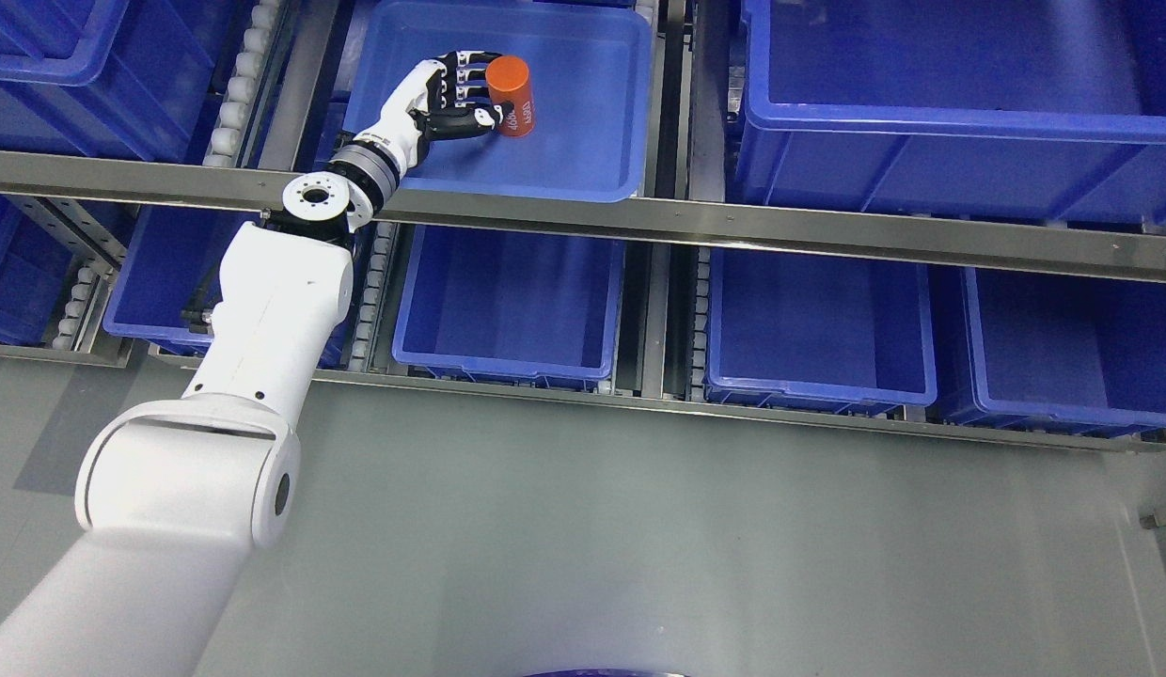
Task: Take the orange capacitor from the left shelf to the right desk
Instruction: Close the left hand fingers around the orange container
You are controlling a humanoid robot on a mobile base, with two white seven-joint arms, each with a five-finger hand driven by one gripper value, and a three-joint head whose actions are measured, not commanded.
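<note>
Inside the upper blue bin [583,179], the left hand [447,94] curls around the upright orange capacitor [511,96].

We see a bright, evenly lit, sharp picture with cool light from overhead. Soft glare streaks run along the metal shelf rail [780,235], and the white arm [263,329] shines without blowing out. Shadows pool inside the lower blue bins [508,301], and a faint shadow lies on the grey floor [639,545].
</note>
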